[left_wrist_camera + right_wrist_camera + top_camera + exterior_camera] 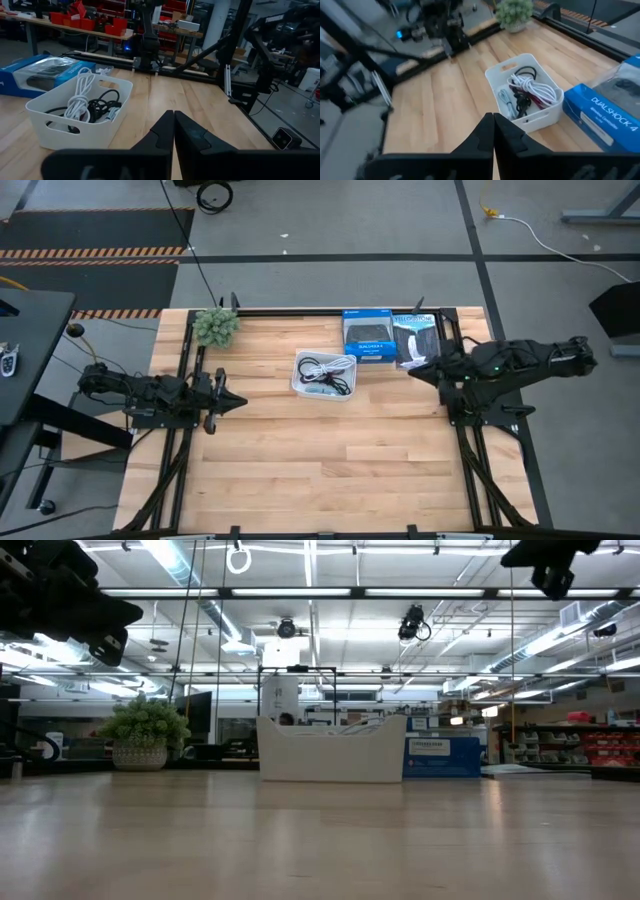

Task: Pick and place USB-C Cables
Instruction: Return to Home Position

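The USB-C cables all lie inside the white bin (546,118). The white cable (536,86) is looped on top, the dark red cable (543,101) runs beneath it, the black cable (525,74) is tucked along the far side, and the small grey-blue cable (506,103) lies against the front wall. None can be seen on the bare tabletop (330,470) in the high view.

The bin sits ahead of the right gripper (493,117) and clear of it. That gripper's fingers are pressed together with nothing between them. The left gripper (173,116) faces the bin from the opposite side, also well apart from it, and is likewise clenched on nothing. In its wrist view the bin is off to one side of the fingers, not in line with them. The bin therefore lies between the two grippers and touches neither.

Beside the right gripper, on its far side from the open table, stand a blue DualShock 4 box (367,336) and a second packaged item (415,340). A small potted plant (216,326) sits at the table's back edge, beyond the left gripper.

With every cable binned and both grippers empty, the placing looks complete, and the step in hand appears to be the return to rest. The next move likely calls only for the right arm to fold back along its side rail without clipping the boxes next to it. No further grasp seems needed.
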Available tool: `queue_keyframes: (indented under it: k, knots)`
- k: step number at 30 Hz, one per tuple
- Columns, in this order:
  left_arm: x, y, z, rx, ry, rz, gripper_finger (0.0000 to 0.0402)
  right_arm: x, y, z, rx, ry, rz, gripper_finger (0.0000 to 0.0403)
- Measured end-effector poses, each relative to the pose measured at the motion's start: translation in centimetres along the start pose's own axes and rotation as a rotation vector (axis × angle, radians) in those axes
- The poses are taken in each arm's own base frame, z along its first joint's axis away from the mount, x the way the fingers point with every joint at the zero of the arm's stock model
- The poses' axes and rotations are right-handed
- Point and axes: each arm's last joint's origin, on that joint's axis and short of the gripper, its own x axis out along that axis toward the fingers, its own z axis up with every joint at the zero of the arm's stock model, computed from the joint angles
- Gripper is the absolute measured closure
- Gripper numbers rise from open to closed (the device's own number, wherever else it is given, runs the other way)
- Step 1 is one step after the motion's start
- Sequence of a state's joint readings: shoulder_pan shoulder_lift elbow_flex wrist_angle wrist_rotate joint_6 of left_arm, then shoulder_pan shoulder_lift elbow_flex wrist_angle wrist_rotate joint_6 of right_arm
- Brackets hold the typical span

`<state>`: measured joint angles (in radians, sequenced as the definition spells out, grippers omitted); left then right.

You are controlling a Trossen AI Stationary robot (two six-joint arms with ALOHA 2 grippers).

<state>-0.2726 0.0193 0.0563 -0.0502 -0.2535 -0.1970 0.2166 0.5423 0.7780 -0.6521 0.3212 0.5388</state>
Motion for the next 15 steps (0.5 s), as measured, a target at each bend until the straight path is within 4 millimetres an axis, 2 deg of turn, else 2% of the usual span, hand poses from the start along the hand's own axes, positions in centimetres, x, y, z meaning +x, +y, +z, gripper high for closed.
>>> queue_keyframes:
  k: [7,15]
  knots:
    - [0.0,0.0,0.1,-0.001,-0.002,0.000,0.0382,-0.1,-2.1,-2.8,0.133,-0.112,0.031,0.0395]
    - [0.0,0.0,0.1,-0.001,-0.002,0.000,0.0385,1.6,-3.5,-6.1,0.220,-0.129,0.054,0.0395]
